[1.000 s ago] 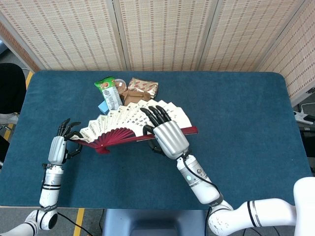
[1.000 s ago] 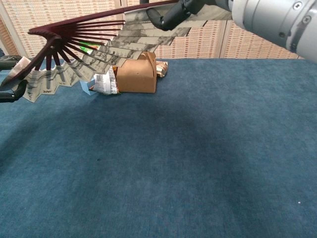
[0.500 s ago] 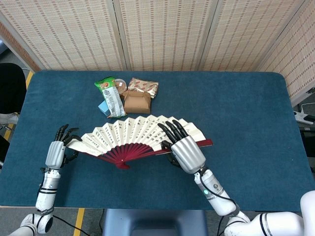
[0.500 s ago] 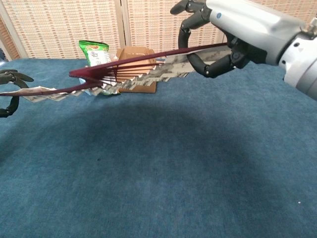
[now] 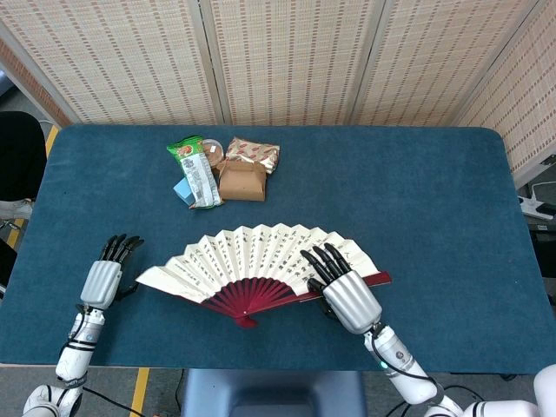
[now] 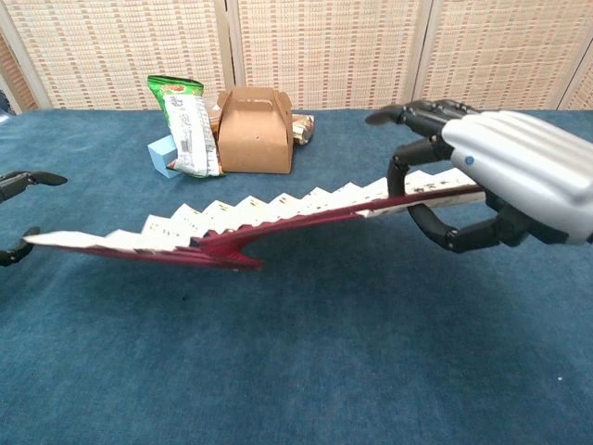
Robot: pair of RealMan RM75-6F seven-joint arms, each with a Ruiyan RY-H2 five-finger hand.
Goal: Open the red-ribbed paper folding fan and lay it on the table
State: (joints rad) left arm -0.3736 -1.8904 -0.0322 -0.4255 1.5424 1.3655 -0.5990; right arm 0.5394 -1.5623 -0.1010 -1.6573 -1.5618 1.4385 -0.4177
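The paper fan (image 5: 261, 261) is spread wide, with dark red ribs meeting at a pivot near the table's front edge. In the chest view the fan (image 6: 278, 209) slopes: its right end is raised and its pivot sits low by the cloth. My right hand (image 5: 347, 295) grips the right outer rib, fingers curled over and under it (image 6: 500, 176). My left hand (image 5: 102, 280) lies just left of the fan's left end, fingers spread (image 6: 23, 178), holding nothing.
At the back left of the blue table (image 5: 417, 191) stand a brown carton (image 5: 241, 181), a green snack bag (image 5: 195, 169), a small blue box (image 5: 182, 189) and a brown packet (image 5: 254, 153). A woven screen (image 5: 287, 61) closes off the far side.
The fan came down from up high, flattened out and moved toward the front edge with my right hand. My left hand let go of its left end.
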